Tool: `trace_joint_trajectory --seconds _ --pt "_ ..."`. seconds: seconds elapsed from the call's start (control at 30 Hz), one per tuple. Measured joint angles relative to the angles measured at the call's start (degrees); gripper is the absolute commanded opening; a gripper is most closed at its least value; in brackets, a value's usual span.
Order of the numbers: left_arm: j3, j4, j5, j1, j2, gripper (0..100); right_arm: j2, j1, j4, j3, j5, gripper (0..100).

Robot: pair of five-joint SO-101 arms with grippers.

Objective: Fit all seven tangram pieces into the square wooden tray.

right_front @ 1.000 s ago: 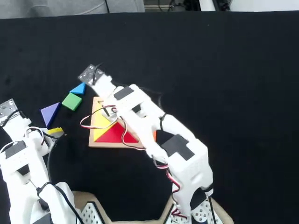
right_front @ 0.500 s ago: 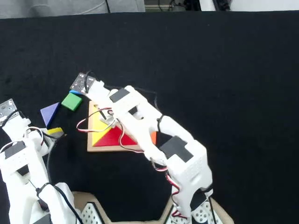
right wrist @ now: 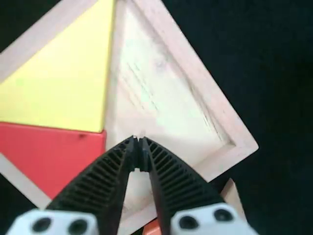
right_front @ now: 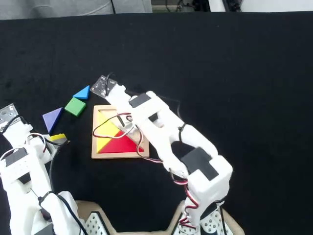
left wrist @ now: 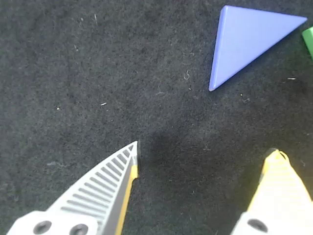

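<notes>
The square wooden tray (right_front: 96,155) holds a yellow triangle (right_front: 104,131) and a red triangle (right_front: 120,145); part of its floor (right wrist: 161,105) is bare wood. My right arm (right_front: 146,115) lies across the tray. My right gripper (right wrist: 138,145) is shut with nothing in it, just above the bare wood beside the yellow triangle (right wrist: 63,88) and the red triangle (right wrist: 46,156). Left of the tray lie a blue triangle (right_front: 82,93), a green square (right_front: 75,106) and a purple triangle (right_front: 52,118). My left gripper (left wrist: 205,159) stands open over the cloth, short of the purple triangle (left wrist: 247,41).
An orange sliver (right wrist: 150,226) shows beside the tray's outer edge. Black cloth (right_front: 234,73) covers the whole table, with wide free room to the right and at the back. The left arm (right_front: 22,166) stands at the front left corner.
My right arm swung left over the blue triangle, then back right over the tray, which shifted slightly. It now hides the orange piece. The left arm has not moved.
</notes>
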Motion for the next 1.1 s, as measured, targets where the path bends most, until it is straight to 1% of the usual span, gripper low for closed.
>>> trace_joint_trajectory --seconds 0.13,0.27,0.4,0.53,0.73,0.83,0.9,0.97,1.1 --pt "0.0 -1.1 0.0 0.0 0.0 39 -0.4 -0.2 0.0 1.8 -0.1 1.1" --pt "0.0 -1.4 0.0 0.0 0.0 39 -0.7 -2.6 0.0 2.1 0.0 1.1" --pt "0.0 -1.5 0.0 0.0 0.0 39 -0.7 -2.5 0.0 2.1 -0.3 1.1" --pt "0.0 -1.5 0.0 0.0 0.0 39 -2.5 1.2 0.9 2.1 -0.2 1.1" --pt "0.0 -1.5 0.0 0.0 0.0 39 -13.4 9.8 5.2 2.1 -0.2 1.1" --pt "0.0 -1.5 0.0 0.0 0.0 39 -18.7 13.8 6.3 4.8 -0.6 1.2" --pt "0.0 -1.7 0.0 0.0 0.0 39 -20.7 14.9 6.3 8.6 -0.6 1.3" --pt "0.0 -1.8 0.0 0.0 0.0 39 -21.1 15.2 5.8 12.1 -2.0 1.3" --pt "0.0 -1.8 0.0 0.0 0.0 39 -21.2 15.5 5.1 14.9 -9.4 1.3"
